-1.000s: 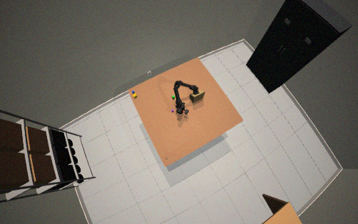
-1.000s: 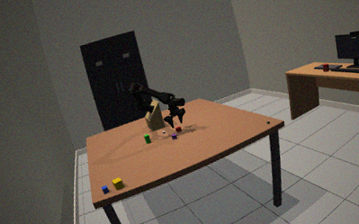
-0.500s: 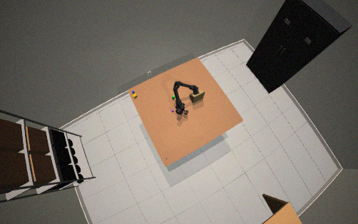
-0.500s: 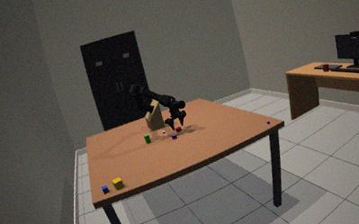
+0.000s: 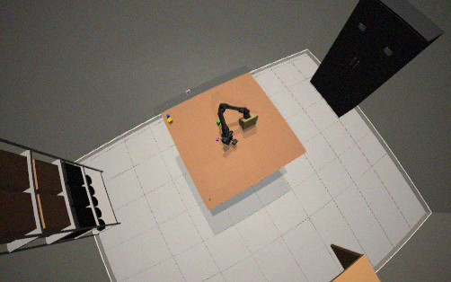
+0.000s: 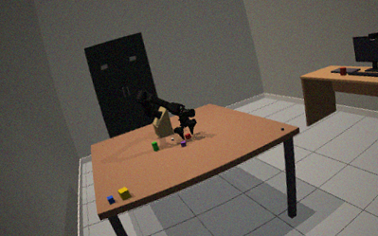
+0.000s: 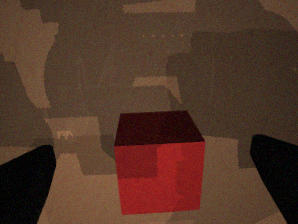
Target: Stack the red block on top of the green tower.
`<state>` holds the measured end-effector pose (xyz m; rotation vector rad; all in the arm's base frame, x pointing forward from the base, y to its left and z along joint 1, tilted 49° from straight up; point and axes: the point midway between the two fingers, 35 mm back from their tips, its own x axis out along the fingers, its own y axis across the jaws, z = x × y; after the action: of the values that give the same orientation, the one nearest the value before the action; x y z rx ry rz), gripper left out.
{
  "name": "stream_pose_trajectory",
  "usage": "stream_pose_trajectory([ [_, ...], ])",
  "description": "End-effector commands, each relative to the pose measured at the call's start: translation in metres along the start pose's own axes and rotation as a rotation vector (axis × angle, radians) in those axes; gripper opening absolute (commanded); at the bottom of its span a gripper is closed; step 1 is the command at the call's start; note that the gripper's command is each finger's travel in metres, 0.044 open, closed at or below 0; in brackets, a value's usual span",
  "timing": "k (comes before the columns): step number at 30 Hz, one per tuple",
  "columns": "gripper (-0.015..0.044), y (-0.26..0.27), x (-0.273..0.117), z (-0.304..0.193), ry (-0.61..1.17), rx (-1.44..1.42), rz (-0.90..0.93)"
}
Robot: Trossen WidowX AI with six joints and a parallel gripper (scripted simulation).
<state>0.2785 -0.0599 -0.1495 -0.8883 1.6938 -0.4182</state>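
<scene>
The red block [image 6: 188,136] [image 7: 160,177] stands on the table [image 5: 265,148] [image 6: 238,127], centred between the fingers in the wrist view. The arm hides it in the top view. My gripper [image 5: 230,142] [image 6: 187,134] [image 7: 154,149] is open, low over the block, with one finger on each side and a visible gap to each in the wrist view. The green tower [image 5: 218,122] [image 6: 155,146] stands upright on the table, left of the gripper in the exterior view. It is outside the wrist view.
A small purple block [image 5: 217,139] [image 6: 183,144] lies close to the gripper. A small white thing [image 6: 172,139] lies between tower and gripper. Yellow [image 5: 170,120] [image 6: 124,193] and blue [image 5: 168,116] [image 6: 110,199] blocks are at a far corner. The tan arm base [image 5: 248,120] [image 6: 162,123] stands behind.
</scene>
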Motion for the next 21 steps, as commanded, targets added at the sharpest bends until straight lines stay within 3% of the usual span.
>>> stream_pose_trajectory([
  [1,0.044,-0.0002,0.0008,-0.0006,0.001,-0.004,-0.003],
  [7,0.044,-0.0002,0.0004,-0.0006,0.001,-0.004,-0.003],
  [19,0.0125,-0.0002,0.0004,-0.0006,0.001,-0.004,-0.003],
  [21,0.0112,-0.0002,0.0004,-0.0006,0.001,-0.004,-0.003],
])
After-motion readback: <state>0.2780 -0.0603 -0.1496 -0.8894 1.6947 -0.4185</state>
